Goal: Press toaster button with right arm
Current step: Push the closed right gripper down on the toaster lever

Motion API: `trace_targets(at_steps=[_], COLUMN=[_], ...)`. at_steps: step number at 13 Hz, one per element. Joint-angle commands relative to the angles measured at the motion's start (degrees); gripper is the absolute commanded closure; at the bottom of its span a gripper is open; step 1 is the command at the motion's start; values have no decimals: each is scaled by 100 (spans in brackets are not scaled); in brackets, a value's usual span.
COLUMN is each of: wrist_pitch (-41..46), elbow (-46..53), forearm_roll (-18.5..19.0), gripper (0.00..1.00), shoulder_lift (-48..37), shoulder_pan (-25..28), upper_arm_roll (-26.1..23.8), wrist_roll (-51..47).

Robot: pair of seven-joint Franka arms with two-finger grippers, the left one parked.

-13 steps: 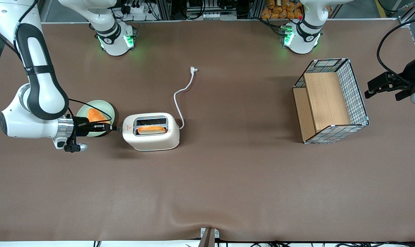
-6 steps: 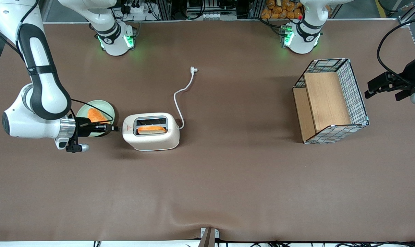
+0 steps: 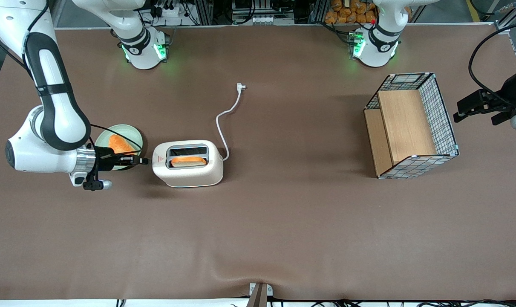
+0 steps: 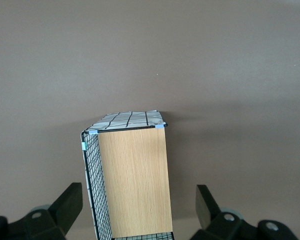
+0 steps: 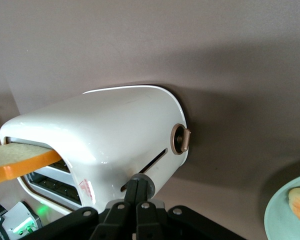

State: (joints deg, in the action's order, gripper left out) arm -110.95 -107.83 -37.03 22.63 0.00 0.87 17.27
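The cream-white toaster [image 3: 188,170] stands on the brown table with an orange bread slice [image 3: 188,161] in the slot nearer the front camera. The right arm [image 3: 53,106] reaches in slanting steeply down from the working arm's end. Its gripper [image 3: 146,160] is shut and empty, its tips at the toaster's narrow end. In the right wrist view the shut gripper [image 5: 137,183] touches the toaster button [image 5: 147,183], a small grey knob at the end of a slot in the toaster [image 5: 115,130]. A round brownish dial [image 5: 181,139] sits beside that slot.
A pale green plate [image 3: 132,133] with an orange bread slice [image 3: 119,144] lies under the gripper's body. The toaster's white cord and plug [image 3: 240,86] trail away from the front camera. A wire basket with a wooden board [image 3: 411,125] stands toward the parked arm's end.
The right arm has shifted slightly toward the toaster, bringing the shut gripper tips up to its narrow end. The toaster has not moved.
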Motion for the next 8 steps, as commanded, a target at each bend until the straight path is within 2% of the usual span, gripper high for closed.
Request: trace_targets(at_steps=[1, 8], wrist_pitch=[-198, -479], elbow=[-89, -186], forearm_roll=[-173, -173], gripper=[100, 100], shoulder_lift=[83, 189], shoulder_pan=[44, 88], upper_arm_roll=[10, 1], wrist_roll=[206, 408])
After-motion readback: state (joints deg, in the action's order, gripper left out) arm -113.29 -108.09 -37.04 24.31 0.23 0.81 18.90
